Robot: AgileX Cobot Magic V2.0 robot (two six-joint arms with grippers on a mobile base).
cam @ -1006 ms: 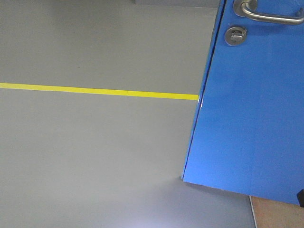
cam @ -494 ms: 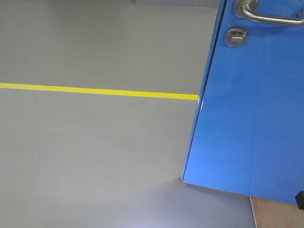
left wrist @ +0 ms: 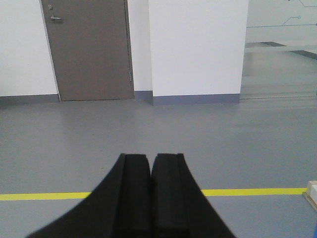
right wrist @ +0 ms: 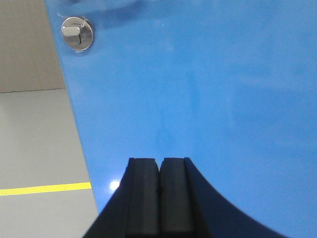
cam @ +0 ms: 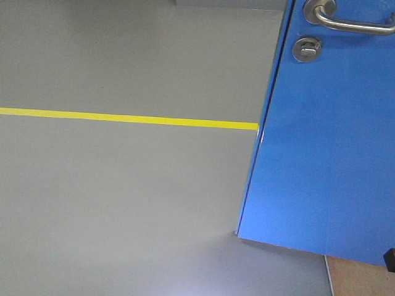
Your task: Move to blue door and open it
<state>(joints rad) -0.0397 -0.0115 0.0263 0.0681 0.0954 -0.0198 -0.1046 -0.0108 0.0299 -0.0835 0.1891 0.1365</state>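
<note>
Blue door is filling the 3 o'clock side of the front view, with its silver handle at 1 o'clock and round lock just under it. Right fingers are pressing together, empty, pointing at the door. Left fingers are pressing together too, facing the grey floor and yellow line.

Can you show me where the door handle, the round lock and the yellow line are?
lever handle (cam: pixel 355 24), front view, on the silver bar.
round lock (cam: pixel 306 47), front view, on its middle.
yellow line (cam: pixel 129 118), front view, on the floor stripe.
</note>
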